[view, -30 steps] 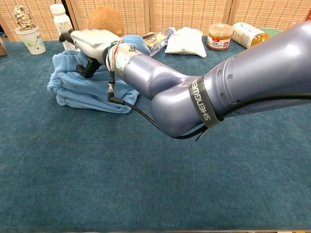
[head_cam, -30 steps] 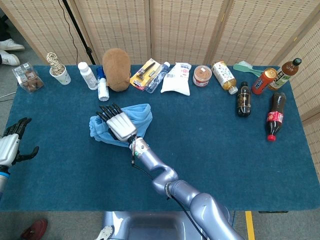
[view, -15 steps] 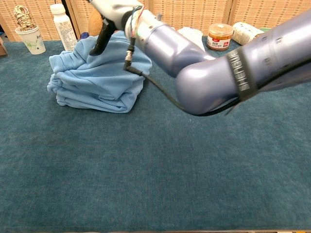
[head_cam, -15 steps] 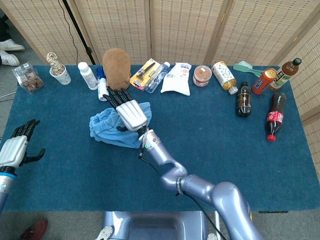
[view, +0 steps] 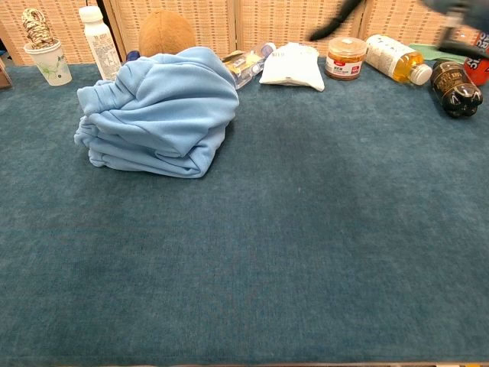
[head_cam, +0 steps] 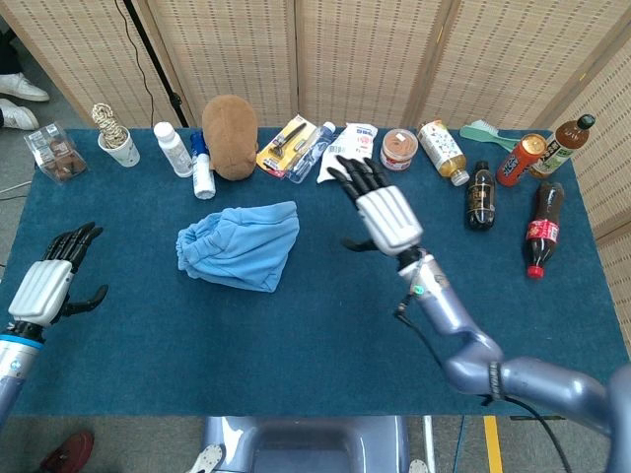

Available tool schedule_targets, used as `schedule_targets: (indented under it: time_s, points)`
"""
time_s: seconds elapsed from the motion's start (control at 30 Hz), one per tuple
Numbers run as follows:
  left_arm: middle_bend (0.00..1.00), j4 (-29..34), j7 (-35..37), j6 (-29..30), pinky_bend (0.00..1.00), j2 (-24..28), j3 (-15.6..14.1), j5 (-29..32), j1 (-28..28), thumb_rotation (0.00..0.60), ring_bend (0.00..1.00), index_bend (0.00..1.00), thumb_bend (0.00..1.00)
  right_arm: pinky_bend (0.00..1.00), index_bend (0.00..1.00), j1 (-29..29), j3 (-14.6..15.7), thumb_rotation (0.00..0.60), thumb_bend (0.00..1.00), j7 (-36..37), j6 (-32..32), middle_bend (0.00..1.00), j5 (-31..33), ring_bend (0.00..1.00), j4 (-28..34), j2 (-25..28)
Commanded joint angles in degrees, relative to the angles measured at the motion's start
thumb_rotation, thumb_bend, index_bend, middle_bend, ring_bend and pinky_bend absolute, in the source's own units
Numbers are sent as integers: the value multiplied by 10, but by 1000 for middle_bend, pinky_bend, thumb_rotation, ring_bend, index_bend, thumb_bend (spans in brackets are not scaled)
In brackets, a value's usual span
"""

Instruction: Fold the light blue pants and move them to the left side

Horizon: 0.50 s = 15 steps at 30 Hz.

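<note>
The light blue pants (head_cam: 240, 244) lie folded in a bundle on the blue table, left of centre; the chest view shows the bundle (view: 157, 112) at the upper left. My right hand (head_cam: 381, 212) hovers right of the pants, fingers spread, holding nothing; in the chest view only a blurred dark finger (view: 334, 20) shows at the top edge. My left hand (head_cam: 51, 283) hangs over the table's left edge, fingers apart and empty, well clear of the pants.
Along the back edge stand a paper cup (head_cam: 121, 146), white bottles (head_cam: 175, 148), a brown plush (head_cam: 230, 120), a white pouch (head_cam: 349, 155), a jar (head_cam: 398, 148) and several drink bottles (head_cam: 480, 194) at the right.
My right hand lifted off the pants and swung right, away from the bundle. The left hand rose a little at the left edge. The pants stay where they were.
</note>
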State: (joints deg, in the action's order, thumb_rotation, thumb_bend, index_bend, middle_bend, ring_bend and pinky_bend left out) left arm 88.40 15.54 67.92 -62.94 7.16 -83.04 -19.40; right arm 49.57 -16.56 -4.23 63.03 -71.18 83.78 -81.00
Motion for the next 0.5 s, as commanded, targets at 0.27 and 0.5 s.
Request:
schedule_targets:
  time_s: [0.27,0.5]
  points:
    - [0,-43,16,-4,0,2,4,-128,-95,600,0,0,354,0,0,-148,113,600,0,112,73,0,-92,0,23,122]
    - [0,28,-101,-117,0,13,16,-91,-163,600,0,0,353,0,0,-217,146,600,0,159,132,0,-129,0,11,156]
